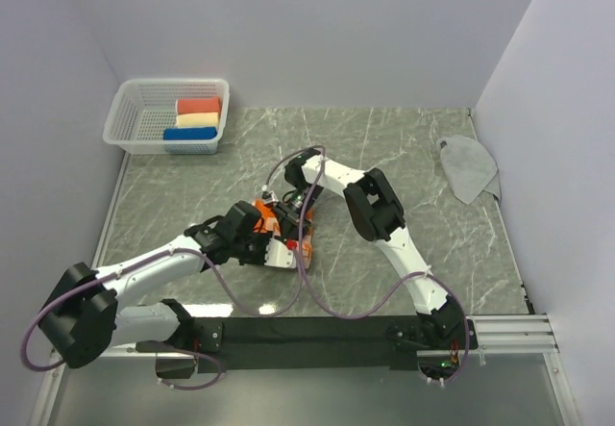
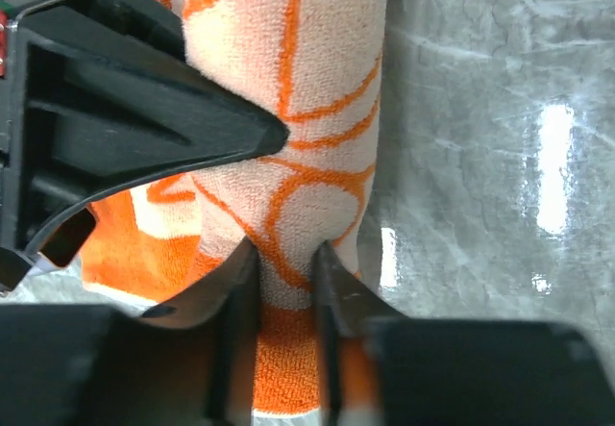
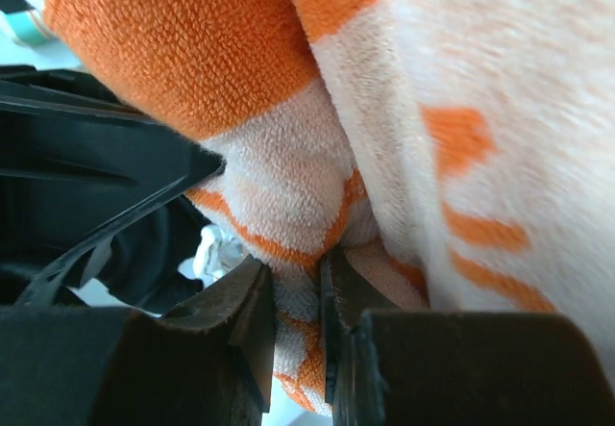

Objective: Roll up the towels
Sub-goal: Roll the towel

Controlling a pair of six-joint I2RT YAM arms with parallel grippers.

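Observation:
The orange towel (image 1: 284, 224) lies bunched at the table's middle, mostly hidden under both grippers. My left gripper (image 1: 280, 244) comes in from the left. In the left wrist view my left gripper (image 2: 286, 258) is shut on a fold of the orange towel (image 2: 307, 109), which stands up as a thick roll. My right gripper (image 1: 295, 205) reaches in from the far side. Up close my right gripper (image 3: 298, 277) pinches a cream and orange fold of the orange towel (image 3: 288, 186). The grey towel (image 1: 468, 166) lies crumpled at the far right, away from both grippers.
A white basket (image 1: 120, 109) at the far left corner holds a red roll (image 1: 198, 105), a cream roll (image 1: 197, 119) and a blue roll (image 1: 189, 134). White walls close in the marble table (image 1: 404, 147) on three sides. The arms' cables loop over the near side.

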